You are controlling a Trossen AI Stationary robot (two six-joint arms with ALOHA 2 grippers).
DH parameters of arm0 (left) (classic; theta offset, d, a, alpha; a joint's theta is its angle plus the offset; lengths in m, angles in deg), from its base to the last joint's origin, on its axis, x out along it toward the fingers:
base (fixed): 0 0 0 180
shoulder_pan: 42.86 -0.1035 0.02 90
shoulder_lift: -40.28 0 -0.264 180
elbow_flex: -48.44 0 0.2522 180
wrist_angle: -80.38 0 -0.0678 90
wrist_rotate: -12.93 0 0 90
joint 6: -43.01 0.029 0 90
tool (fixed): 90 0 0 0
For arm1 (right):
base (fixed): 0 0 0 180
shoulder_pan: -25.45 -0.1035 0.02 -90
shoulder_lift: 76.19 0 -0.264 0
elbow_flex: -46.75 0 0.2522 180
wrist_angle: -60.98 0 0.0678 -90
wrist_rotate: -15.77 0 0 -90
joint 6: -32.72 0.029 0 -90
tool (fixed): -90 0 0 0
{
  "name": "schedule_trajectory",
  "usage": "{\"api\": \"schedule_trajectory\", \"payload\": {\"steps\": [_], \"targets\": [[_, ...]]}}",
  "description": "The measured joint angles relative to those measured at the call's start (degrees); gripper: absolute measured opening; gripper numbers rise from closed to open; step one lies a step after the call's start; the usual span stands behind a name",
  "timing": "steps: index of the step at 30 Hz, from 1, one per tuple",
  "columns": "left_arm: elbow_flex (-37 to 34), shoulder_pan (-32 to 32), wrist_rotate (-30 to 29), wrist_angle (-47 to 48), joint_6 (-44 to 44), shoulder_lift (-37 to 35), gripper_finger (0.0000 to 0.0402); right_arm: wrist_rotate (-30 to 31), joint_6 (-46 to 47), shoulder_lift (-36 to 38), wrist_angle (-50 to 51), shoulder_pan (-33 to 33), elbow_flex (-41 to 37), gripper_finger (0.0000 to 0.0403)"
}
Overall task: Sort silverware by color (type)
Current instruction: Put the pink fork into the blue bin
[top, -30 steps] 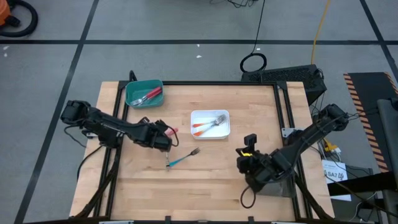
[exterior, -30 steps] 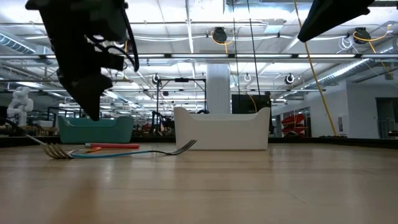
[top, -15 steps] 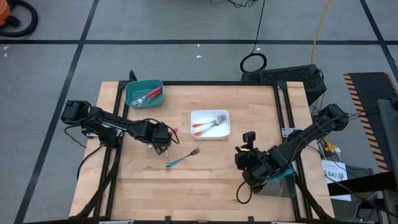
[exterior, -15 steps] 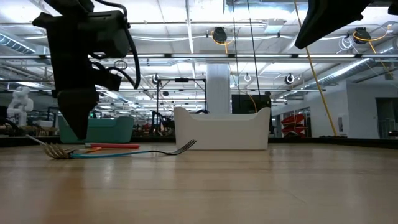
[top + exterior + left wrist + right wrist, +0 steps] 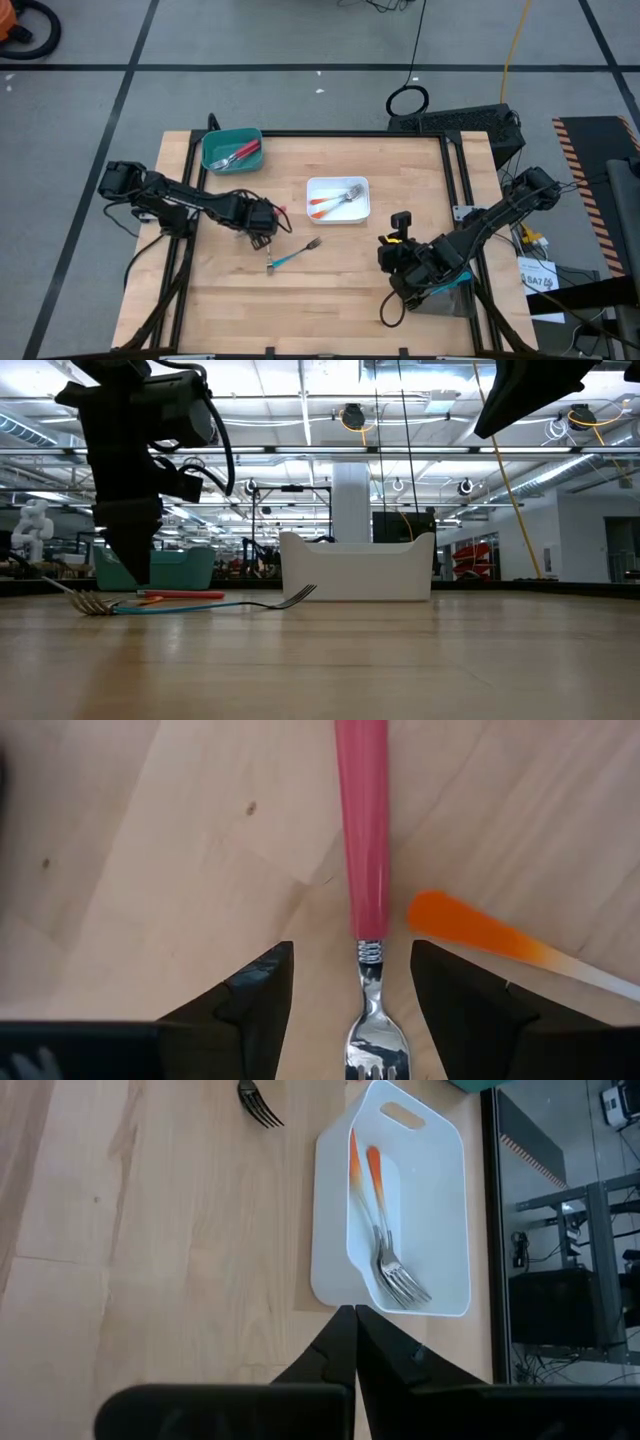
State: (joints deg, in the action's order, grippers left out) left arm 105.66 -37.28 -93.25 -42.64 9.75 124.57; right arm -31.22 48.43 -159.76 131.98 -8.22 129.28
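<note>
A red-handled fork [image 5: 364,840] lies flat on the wooden table, its silver head [image 5: 371,1038] between the fingers of my left gripper [image 5: 360,1010]. That gripper is open, points steeply down and hangs just above the table [image 5: 262,232]; its fingers stand on either side of the fork's neck without touching it. An orange handle [image 5: 470,928] lies beside the fork. A blue-handled fork [image 5: 293,256] rests on the table nearby. My right gripper [image 5: 396,250] is shut and hangs empty over the table's right part.
A teal tray [image 5: 216,140] at the far left holds red forks. A white tray [image 5: 338,183] in the middle holds two orange forks [image 5: 366,1175]. A grey tray [image 5: 450,298] sits under the right arm. Bare wood lies along the near edge.
My left gripper has sunk a little toward the red fork and rolled at the wrist, so its fingers now stand on either side of the fork. The forks have stayed where they were.
</note>
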Motion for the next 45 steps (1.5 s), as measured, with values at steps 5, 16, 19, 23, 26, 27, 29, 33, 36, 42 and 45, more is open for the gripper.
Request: {"api": "schedule_trajectory", "payload": {"steps": [5,16,19,23,26,27,29,33,36,42,45], "targets": [[-0.05,0.00,-0.14,-0.21,1.35,0.00,0.0211,0.04,-0.24,0.00,0.00,0.00,0.00,0.0000],[-4.22,0.00,0.73,-1.92,2.98,0.00,0.0211,0.04,0.06,0.00,0.02,0.00,0.00,0.0000],[-5.05,-0.06,0.92,-4.13,4.42,-0.04,0.0211,0.04,0.05,0.00,0.02,0.00,0.00,0.0000],[-6.66,-1.48,2.06,-7.56,7.92,-0.26,0.0211,0.22,-0.24,0.00,0.00,0.00,0.00,0.0000],[-7.33,-2.77,3.16,-8.30,7.45,-0.28,0.0203,0.28,-0.70,0.00,0.01,0.00,0.00,0.0000],[-7.39,-3.01,3.62,-8.47,7.41,-0.28,0.0195,0.28,-1.09,0.00,0.02,0.00,0.00,0.0000],[-7.41,-3.06,4.02,-8.84,7.30,-0.24,0.0172,0.33,-1.75,0.00,0.00,0.00,0.00,0.0000],[-7.52,-2.97,4.56,-10.07,7.99,-0.17,0.0114,0.39,-2.06,0.00,0.02,0.35,0.00,0.0000],[-7.54,-2.97,4.74,-10.62,8.41,-0.11,0.0072,0.39,-2.08,0.00,0.01,0.72,0.00,0.0000],[-7.51,-2.99,4.47,-10.57,9.16,-0.09,0.0037,0.42,-2.08,0.00,0.01,1.14,0.00,0.0000],[-7.13,-2.99,4.32,-10.36,9.86,-0.02,0.0036,0.39,-2.08,0.00,0.01,1.14,0.00,0.0000]]}}
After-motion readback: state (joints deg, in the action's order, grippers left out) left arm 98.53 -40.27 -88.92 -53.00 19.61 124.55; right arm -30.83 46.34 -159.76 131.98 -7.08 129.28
